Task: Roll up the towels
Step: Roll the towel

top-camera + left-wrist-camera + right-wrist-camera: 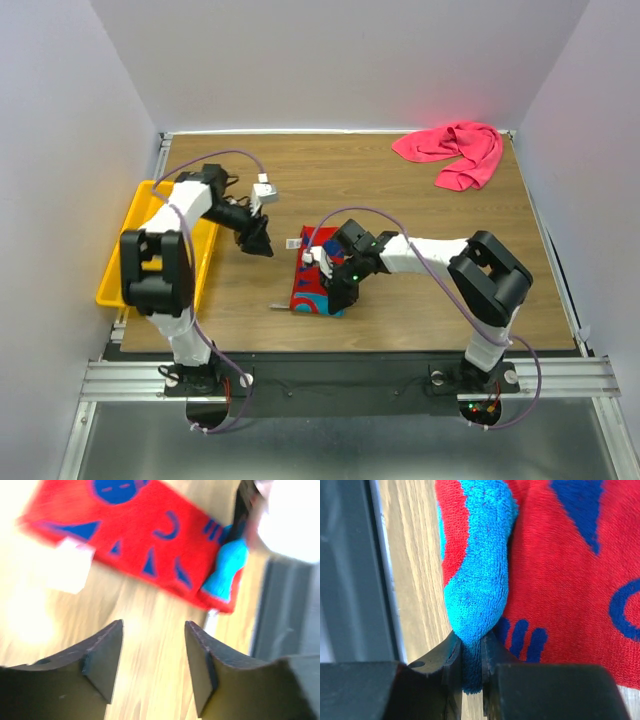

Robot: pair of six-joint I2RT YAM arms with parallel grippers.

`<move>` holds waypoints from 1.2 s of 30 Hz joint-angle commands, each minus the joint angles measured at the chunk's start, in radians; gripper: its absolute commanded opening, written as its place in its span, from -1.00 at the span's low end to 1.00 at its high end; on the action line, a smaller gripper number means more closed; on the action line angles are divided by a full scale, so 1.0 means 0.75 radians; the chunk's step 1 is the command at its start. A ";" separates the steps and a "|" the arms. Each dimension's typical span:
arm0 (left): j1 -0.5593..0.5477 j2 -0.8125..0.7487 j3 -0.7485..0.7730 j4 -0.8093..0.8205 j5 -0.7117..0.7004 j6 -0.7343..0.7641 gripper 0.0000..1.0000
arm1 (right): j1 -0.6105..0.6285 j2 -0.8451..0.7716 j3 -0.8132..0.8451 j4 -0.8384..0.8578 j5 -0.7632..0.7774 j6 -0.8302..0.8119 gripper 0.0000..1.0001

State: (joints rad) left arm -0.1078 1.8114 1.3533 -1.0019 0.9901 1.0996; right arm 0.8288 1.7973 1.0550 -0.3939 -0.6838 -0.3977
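Observation:
The patterned red and navy towel (pixel 308 283) lies folded flat on the table in front of the arms. My right gripper (pixel 338 296) is at its near right corner, shut on a teal fold of that towel (pixel 477 590), and the terry cloth is pinched between the pads (pixel 472 647). My left gripper (pixel 262 240) hovers just left of the towel's far end, open with nothing between its fingers (pixel 154 630) and bare wood below; the towel (pixel 145 535) lies just ahead of it. The plain pink-red towel (pixel 455 150) lies crumpled at the far right corner.
A yellow plastic tray (pixel 150 240) lies along the table's left edge, under the left arm. A white tag (pixel 70 565) sticks out from the patterned towel's edge. The table's dark front rail (pixel 350 580) runs close beside the right gripper.

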 commanded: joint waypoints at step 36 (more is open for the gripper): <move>-1.020 -0.738 -1.138 1.338 -1.040 -0.276 -0.20 | -0.258 0.631 0.565 -0.643 -0.688 0.056 -0.75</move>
State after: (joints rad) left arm -0.8696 1.2179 0.4732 0.0071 0.2310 0.9154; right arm 0.6598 2.2673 1.4651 -0.8402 -1.1881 -0.3370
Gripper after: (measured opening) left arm 0.563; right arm 0.188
